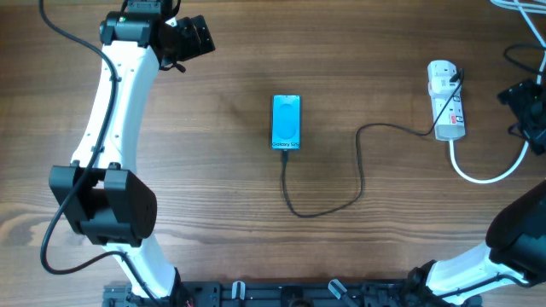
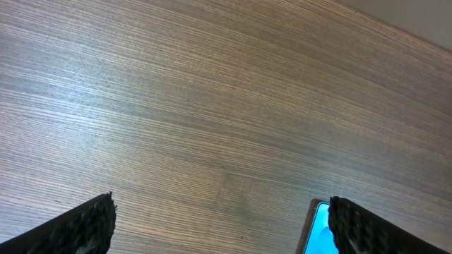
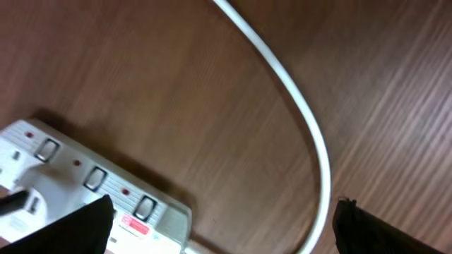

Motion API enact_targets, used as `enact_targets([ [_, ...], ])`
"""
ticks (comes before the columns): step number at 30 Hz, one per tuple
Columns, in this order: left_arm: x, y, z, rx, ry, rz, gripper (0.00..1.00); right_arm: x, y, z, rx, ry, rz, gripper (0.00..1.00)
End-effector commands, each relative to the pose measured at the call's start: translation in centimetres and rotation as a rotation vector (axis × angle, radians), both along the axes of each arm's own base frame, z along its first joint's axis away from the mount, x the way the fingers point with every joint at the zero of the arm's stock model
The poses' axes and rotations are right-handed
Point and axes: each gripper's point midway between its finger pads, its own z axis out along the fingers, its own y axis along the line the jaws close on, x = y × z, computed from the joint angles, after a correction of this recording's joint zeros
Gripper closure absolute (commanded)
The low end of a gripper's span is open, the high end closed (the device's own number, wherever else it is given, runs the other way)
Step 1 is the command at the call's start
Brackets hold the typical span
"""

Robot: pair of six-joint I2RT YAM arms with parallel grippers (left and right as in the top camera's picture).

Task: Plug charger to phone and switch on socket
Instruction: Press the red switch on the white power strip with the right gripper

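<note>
The phone (image 1: 287, 123) lies flat at the table's middle, turquoise screen up, "Galaxy" text at its near end. The thin black charger cable (image 1: 359, 175) runs from the phone's near end, loops right and reaches the white socket strip (image 1: 447, 101) at the right. My left gripper (image 1: 194, 36) is open and empty at the far left; a corner of the phone (image 2: 319, 229) shows by its right finger. My right gripper (image 1: 522, 107) is open and empty just right of the socket; its wrist view shows the socket's switches (image 3: 92, 187) with red marks.
The socket's thick white lead (image 1: 486, 177) curves from its near end toward the right edge, and it also crosses the right wrist view (image 3: 296, 106). More cables hang at the far right corner (image 1: 525, 26). The table is dark wood.
</note>
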Motion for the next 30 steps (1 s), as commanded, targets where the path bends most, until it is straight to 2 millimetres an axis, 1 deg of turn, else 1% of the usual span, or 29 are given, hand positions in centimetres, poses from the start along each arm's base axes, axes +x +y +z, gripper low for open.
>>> enact_targets([
  [1, 0.0, 0.5, -0.3, 0.008, 0.008, 0.021, 0.0, 2.0, 1.1, -1.3, 0.05, -0.071, 0.08, 0.0],
  [4, 0.0, 0.5, -0.3, 0.008, 0.008, 0.021, 0.0, 3.9, 2.2, -2.9, 0.106, -0.107, 0.149, 0.0],
  [6, 0.0, 0.5, -0.3, 0.008, 0.008, 0.021, 0.0, 4.8, 3.0, -4.2, 0.102, -0.089, 0.205, 0.0],
  [9, 0.0, 0.5, -0.3, 0.008, 0.008, 0.021, 0.0, 4.9, 3.8, -6.2, 0.099, -0.028, 0.231, 0.0],
  [11, 0.0, 0.5, -0.3, 0.008, 0.008, 0.021, 0.0, 5.0, 3.8, -8.0, 0.092, 0.014, 0.228, 0.0],
  [14, 0.0, 0.5, -0.3, 0.008, 0.008, 0.021, 0.0, 4.7, 3.9, -9.8, 0.116, 0.046, 0.218, 0.0],
  [16, 0.0, 0.5, -0.3, 0.008, 0.008, 0.021, 0.0, 4.7, 3.9, -10.1, 0.119, 0.046, 0.202, 0.0],
  [18, 0.0, 0.5, -0.3, 0.008, 0.008, 0.021, 0.0, 5.1, 3.7, -10.1, 0.108, 0.034, 0.213, 0.0],
  [20, 0.0, 0.5, -0.3, 0.008, 0.008, 0.021, 0.0, 5.8, 3.9, -10.3, 0.112, 0.014, 0.262, 0.0],
  [23, 0.0, 0.5, -0.3, 0.008, 0.008, 0.021, 0.0, 5.6, 4.1, -11.6, 0.131, 0.03, 0.264, 0.0],
  [25, 0.0, 0.5, -0.3, 0.008, 0.008, 0.021, 0.0, 5.9, 4.5, -12.2, 0.154, 0.02, 0.274, 0.0],
  [30, 0.0, 0.5, -0.3, 0.008, 0.008, 0.021, 0.0, 6.5, 4.9, -12.2, 0.169, -0.012, 0.286, 0.0],
])
